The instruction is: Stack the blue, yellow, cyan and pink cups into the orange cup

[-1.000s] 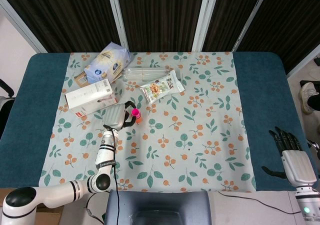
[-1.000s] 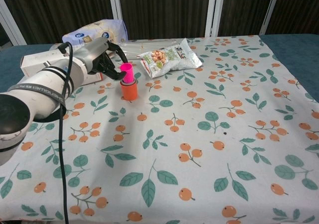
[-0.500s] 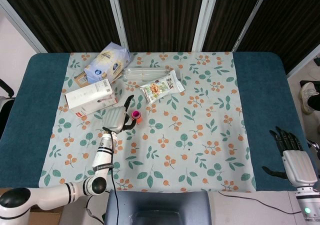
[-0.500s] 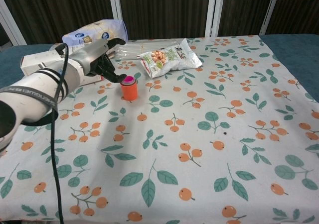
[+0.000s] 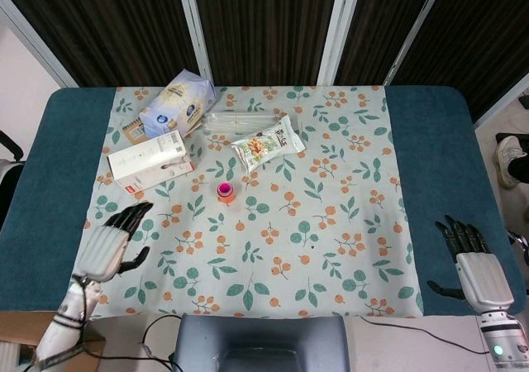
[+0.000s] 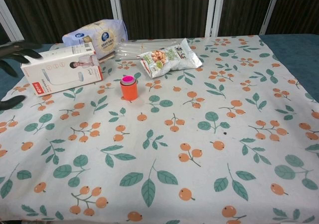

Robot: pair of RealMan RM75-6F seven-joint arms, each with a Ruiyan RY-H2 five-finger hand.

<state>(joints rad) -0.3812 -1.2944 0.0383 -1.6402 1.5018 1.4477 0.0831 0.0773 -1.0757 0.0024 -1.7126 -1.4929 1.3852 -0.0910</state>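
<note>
The orange cup [image 5: 225, 194] stood mid-desk with the pink cup [image 5: 224, 189] nested inside. Left hand [image 5: 109, 246] and right hand [image 5: 472, 266] hovered near the desk's corners, fingers spread, empty.

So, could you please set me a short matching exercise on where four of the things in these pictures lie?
Things:
1. orange cup
2. white box
3. snack bag
4. left hand

Places or states:
A. lying flat just behind the cup stack
B. open and empty, over the cloth's near left corner
C. holds the pink cup, standing upright
D. on its side, left of the cups, in front of the blue and white bag

Pairs: 1-C, 2-D, 3-A, 4-B
</note>
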